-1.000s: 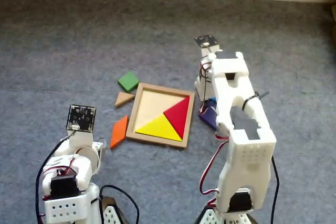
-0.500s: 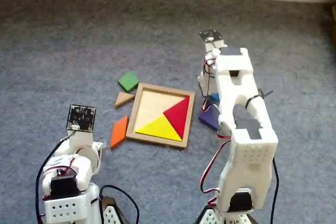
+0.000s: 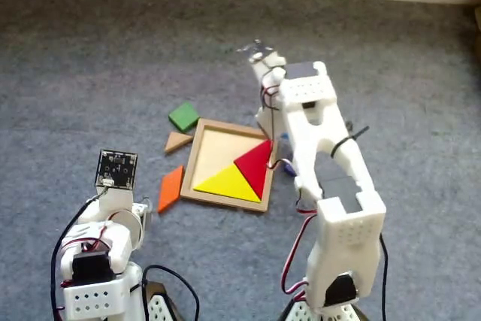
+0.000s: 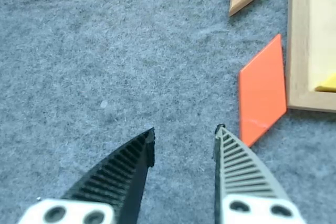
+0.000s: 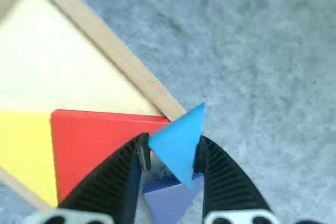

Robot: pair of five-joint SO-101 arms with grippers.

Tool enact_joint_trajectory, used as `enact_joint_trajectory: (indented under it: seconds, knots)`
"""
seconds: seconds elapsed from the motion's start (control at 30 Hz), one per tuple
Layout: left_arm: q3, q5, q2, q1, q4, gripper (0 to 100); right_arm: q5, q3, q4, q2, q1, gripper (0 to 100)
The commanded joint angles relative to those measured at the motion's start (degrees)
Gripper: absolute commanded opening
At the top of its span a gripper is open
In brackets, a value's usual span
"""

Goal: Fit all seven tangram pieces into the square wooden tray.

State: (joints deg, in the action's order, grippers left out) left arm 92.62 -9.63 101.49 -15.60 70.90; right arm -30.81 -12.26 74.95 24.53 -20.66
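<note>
— Where's the blue triangle?
— Pinched in the right jaws, swung from beside the tray to over its corner, by the red triangle (purple piece beneath). Placing looks next.
— Left jaws?
— Parted, beside the orange parallelogram outside the tray.

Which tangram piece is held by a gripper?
The blue triangle, pinched in the right gripper; every other piece lies on the carpet or in the tray.

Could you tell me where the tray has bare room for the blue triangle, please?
The tray is bare in its far-left half, between its rim and the red triangle and yellow triangle. Crowded outside its left rim: green square, tan triangle, orange parallelogram.
</note>
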Motion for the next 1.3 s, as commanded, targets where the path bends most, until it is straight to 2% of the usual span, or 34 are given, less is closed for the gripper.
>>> enact_joint_trajectory:
  seconds: [0.0, 0.53, 0.63, 0.8, 1.07, 1.13, 1.27]
  knots:
    - [-0.31, -0.53, 3.03, 0.66, -0.97, 19, -4.92, -2.86, 0.4, -4.35, -4.35, 7.1]
    - [0.04, -0.62, 3.03, 0.66, -1.05, 19, -21.98, 1.1, -0.31, -4.0, -12.35, 7.4]
    - [0.13, -0.62, 3.03, 0.75, -1.05, 19, -21.8, 2.95, -2.15, -4.0, -12.18, 10.8]
    - [0.13, -0.62, 3.03, 0.75, -1.05, 19, -19.78, 3.74, -2.33, -4.0, -11.38, 25.0]
    - [0.13, -0.62, 3.03, 0.66, -1.05, 19, -18.46, 3.3, -1.71, -4.53, -11.38, 25.5]
    - [0.13, -0.62, 3.03, 0.66, -1.05, 19, -16.97, 3.3, -1.63, -4.62, -11.56, 22.2]
    - [0.13, -0.62, 3.03, 0.66, -1.05, 19, -9.41, 3.21, -2.15, -4.62, -12.35, 0.5]
